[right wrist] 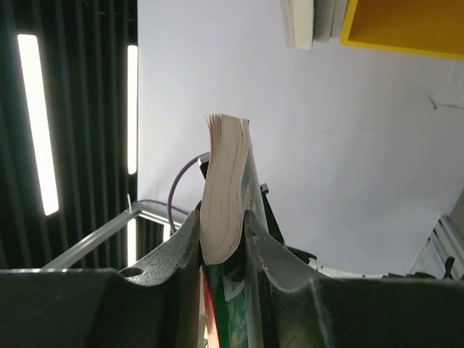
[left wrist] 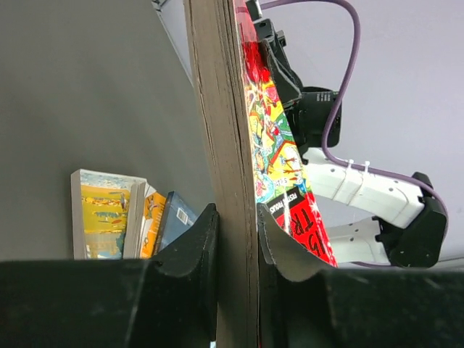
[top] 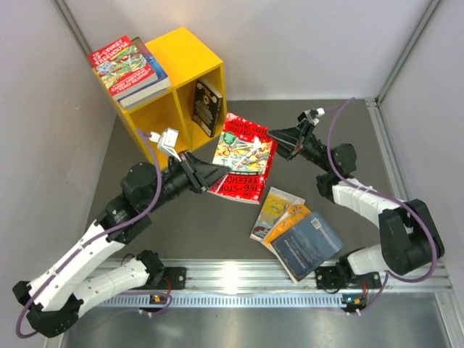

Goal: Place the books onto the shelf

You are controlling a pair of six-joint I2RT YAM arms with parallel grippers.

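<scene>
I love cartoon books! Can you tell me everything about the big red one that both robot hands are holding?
The red cartoon book is a thick closed paperback: a red cover with colourful drawings, a green patch at one corner, brownish page edges. It is in front of the yellow shelf. The left gripper pinches one edge, the right gripper the opposite corner. It is held up clear of the table.

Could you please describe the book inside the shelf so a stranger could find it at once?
Find the yellow shelf at the far left. Its right-hand compartment holds one black book standing upright. The books stacked on top are brightly coloured instead.
</scene>
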